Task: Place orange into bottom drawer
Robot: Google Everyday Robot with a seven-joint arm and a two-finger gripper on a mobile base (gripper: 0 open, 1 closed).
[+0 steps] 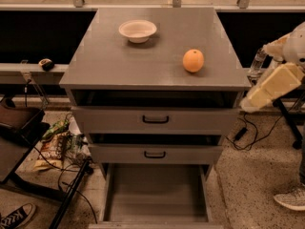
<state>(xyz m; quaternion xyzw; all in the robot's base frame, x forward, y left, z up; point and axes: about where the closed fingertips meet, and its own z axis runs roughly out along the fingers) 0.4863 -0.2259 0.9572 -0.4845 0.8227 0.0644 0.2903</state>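
Grey cabinet top [119, 66] with orange [193, 60]; pincer [257, 65] at right

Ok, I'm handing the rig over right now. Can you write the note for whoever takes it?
The gripper is off the cabinet's right side, well higher than the top, well clear of the fruit.
The orange rests on the cabinet top, right half, apart from the white bowl further back.
The bottom drawer is pulled open, with nothing seen inside.
Done: drawer open.
Left: reach across, grasp the orange, lower it into the bottom drawer, release.
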